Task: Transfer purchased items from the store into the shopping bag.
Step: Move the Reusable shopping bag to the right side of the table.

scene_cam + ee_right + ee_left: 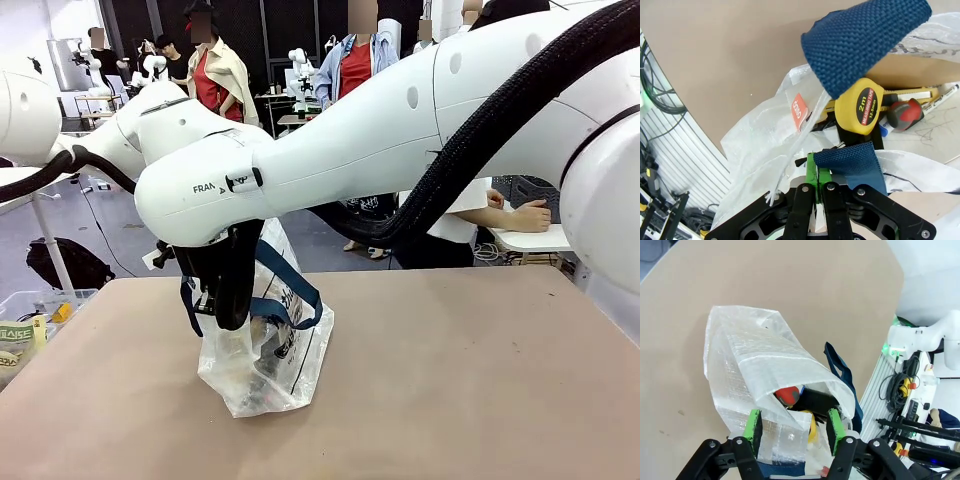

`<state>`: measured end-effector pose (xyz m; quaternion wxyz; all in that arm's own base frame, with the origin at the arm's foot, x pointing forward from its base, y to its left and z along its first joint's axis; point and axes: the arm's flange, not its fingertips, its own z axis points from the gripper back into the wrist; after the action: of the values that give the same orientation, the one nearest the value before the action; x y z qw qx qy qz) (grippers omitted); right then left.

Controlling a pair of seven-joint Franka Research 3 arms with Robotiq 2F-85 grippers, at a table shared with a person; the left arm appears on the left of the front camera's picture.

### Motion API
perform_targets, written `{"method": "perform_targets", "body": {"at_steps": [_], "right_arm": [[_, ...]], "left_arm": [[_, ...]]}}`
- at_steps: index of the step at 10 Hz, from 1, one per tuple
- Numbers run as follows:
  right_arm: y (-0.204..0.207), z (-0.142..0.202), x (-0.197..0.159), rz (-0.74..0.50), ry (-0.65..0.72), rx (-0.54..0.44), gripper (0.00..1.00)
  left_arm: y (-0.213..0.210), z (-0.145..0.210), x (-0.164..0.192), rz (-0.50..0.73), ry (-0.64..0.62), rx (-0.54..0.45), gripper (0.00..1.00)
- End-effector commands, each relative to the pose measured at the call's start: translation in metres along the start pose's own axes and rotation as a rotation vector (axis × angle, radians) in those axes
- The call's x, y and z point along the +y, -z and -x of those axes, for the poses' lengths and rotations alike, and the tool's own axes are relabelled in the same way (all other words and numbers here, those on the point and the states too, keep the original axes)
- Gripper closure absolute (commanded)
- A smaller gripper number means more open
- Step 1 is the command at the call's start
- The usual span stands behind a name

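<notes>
The shopping bag [268, 362] stands on the tan table, translucent and crinkly, with navy strap handles [292, 283]. My right gripper [228, 310] reaches across from the right and hangs over its left rim. In the right wrist view my right gripper [816, 172] is shut on the bag's rim next to a navy strap [852, 160]. A yellow tape measure [862, 107] and a red-handled tool [905, 112] lie inside. My left gripper [794, 426] stands open at the bag's mouth [790, 375], with the near wall between its pads [754, 427]. A red item [788, 395] shows inside.
A clear bin [30, 315] with packaged goods sits at the table's left edge. A person's forearm [515, 215] rests on a white table beyond the far side. Cables and a metal rail [900, 390] run past the table's edge in the left wrist view.
</notes>
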<state>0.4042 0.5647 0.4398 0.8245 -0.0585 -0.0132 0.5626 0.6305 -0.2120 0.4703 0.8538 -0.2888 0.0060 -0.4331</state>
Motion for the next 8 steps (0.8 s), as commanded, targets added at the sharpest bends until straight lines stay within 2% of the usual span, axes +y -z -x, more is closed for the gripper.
{"method": "perform_targets", "body": {"at_steps": [1,8], "right_arm": [[0.0088,0.0049,0.0104,0.031,0.015,0.017,1.0],[0.0096,0.0016,0.0109,0.023,0.009,0.017,1.0]], "left_arm": [[-0.0081,-0.0026,0.0058,0.071,0.021,-0.021,0.33],[0.0004,-0.0122,0.0083,0.197,0.064,0.0,0.33]]}}
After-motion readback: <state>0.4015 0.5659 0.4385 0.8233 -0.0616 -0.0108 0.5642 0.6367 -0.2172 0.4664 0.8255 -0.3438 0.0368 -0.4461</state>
